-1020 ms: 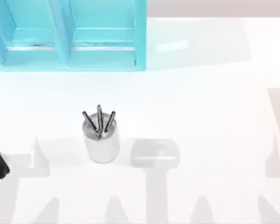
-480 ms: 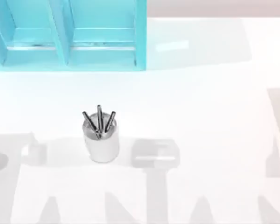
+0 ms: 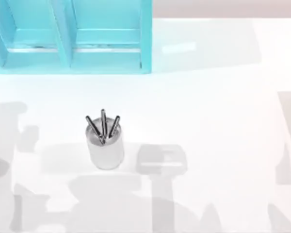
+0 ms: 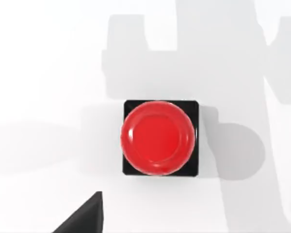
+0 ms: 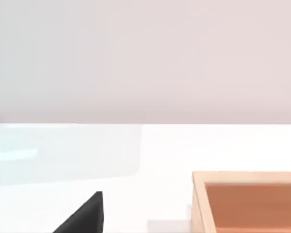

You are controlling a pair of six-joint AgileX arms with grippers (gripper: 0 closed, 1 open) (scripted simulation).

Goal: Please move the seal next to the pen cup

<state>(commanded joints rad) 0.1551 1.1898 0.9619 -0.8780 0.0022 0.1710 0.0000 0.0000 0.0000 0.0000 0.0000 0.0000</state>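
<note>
The pen cup [image 3: 105, 148], a shiny silver cylinder holding three dark pens, stands upright left of the table's middle in the top view. The seal [image 4: 159, 138], a black square block with a round red knob, stands on the white table in the left wrist view, seen straight from above. A black part of my left gripper [image 4: 83, 217] shows at the picture's edge, apart from the seal and not touching it. A black part of my right gripper [image 5: 83, 217] shows in the right wrist view, above bare table.
A teal shelf unit [image 3: 72, 41] stands at the table's back left. A light wooden box [image 5: 247, 201] sits on the table in the right wrist view. Grey shadows, one a flat shape [image 3: 161, 159] right of the cup, lie across the front of the table.
The black part of my left arm at the top view's left edge has slid out of the picture. The arm shadows have spread towards the pen cup. The cup has not moved.
</note>
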